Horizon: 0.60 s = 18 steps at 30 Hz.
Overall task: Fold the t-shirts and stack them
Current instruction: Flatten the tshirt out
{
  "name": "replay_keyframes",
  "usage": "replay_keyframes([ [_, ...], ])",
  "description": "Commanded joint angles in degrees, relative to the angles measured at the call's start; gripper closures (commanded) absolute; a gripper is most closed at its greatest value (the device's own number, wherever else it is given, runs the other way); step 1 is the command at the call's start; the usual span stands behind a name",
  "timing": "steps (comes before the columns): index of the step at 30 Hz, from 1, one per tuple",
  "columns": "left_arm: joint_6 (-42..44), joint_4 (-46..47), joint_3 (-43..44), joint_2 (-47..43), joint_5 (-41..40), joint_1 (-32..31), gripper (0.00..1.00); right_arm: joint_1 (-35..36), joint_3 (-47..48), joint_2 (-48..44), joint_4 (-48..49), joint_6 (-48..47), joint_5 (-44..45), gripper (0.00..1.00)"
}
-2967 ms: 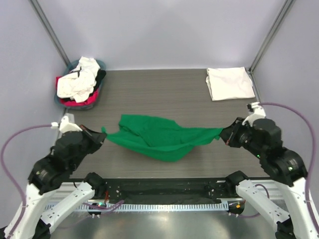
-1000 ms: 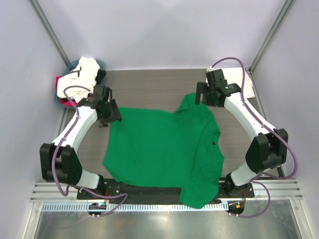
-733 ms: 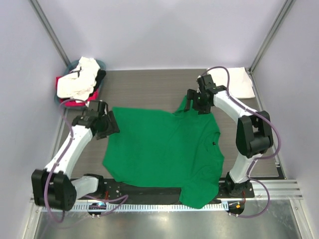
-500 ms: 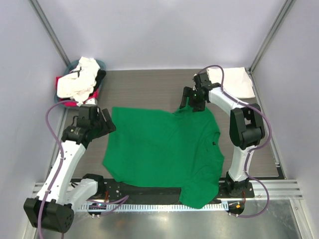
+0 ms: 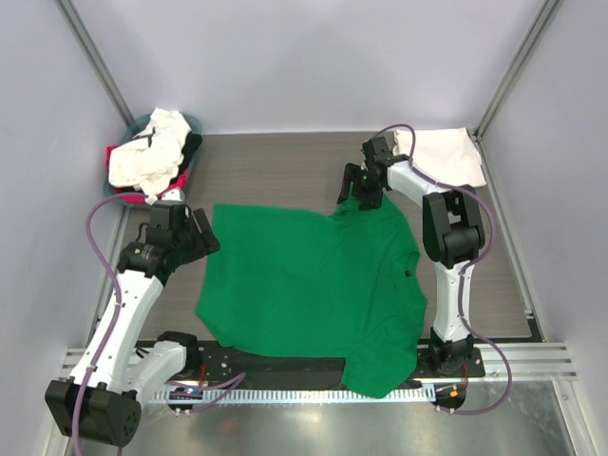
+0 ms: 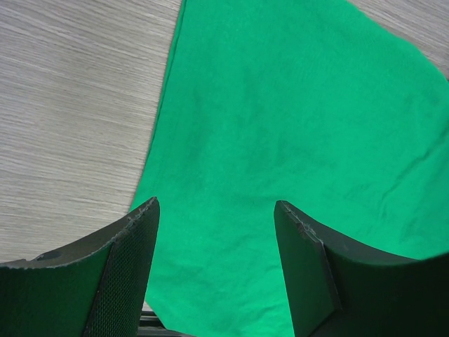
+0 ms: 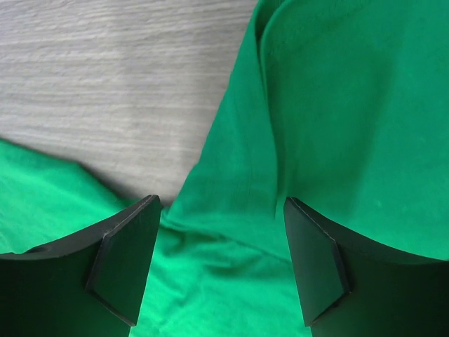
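Shirt (image 5: pixel 309 285), green, flat on table (image 5: pixel 285 171): we log its far sleeve (image 7: pixel 231 175) under right jaws, hem beside left jaws; both released, empty.

Spread shirt (image 5: pixel 313 285) lay mid-table (image 5: pixel 275 166), near corner overhanging front edge. Basket (image 5: pixel 193 123) w/ shirt heap (image 5: pixel 152 157) in it: far-left corner. Folded shirt (image 5: pixel 451 157): far-right corner. L gripper (image 6: pixel 216 205) over spread shirt's left edge, R gripper (image 7: pixel 221 202) over its far sleeve.

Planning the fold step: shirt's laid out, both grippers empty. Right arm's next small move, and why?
Probably lower the right gripper onto the far sleeve of the green t-shirt and close. Its jaws stand open right above that sleeve's creased edge, gripping nothing, and the sleeve sticks out past the flat body.
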Motion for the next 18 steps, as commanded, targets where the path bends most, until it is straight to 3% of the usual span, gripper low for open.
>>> replay_keyframes([
  [1,1.4,2.3,0.0,-1.0,-0.3,-0.1,0.32,0.3,3.7,2.0,1.2,1.6,-1.4,0.24],
  [6,1.3,2.4,-0.2,-1.4,-0.3,-0.1,0.32,0.6,8.8,4.8,1.4,3.0,-4.0,0.26],
  [8,1.2,2.3,-0.2,-1.4,-0.5,-0.1,0.32,0.8,11.1,6.0,2.3,6.0,-8.8,0.26],
  [10,1.2,2.2,-0.2,-1.6,-0.8,-0.1,0.32,1.4,13.4,6.5,8.8,10.2,-15.9,0.26],
  [11,1.2,2.2,-0.2,-1.5,-1.0,-0.1,0.32,1.8,13.9,6.5,16.6,14.6,-24.3,0.26],
  [13,1.2,2.1,-0.2,-1.6,-1.2,0.0,0.32,1.8,12.4,5.3,26.1,20.5,-29.6,0.26],
  [16,1.2,2.1,-0.2,-1.5,-1.5,0.0,0.32,0.8,8.2,0.2,31.0,21.2,-29.0,0.26],
  [18,1.2,2.1,-0.3,-1.3,-1.5,0.0,0.31,-0.1,4.9,-3.4,21.2,15.6,-20.7,0.27],
])
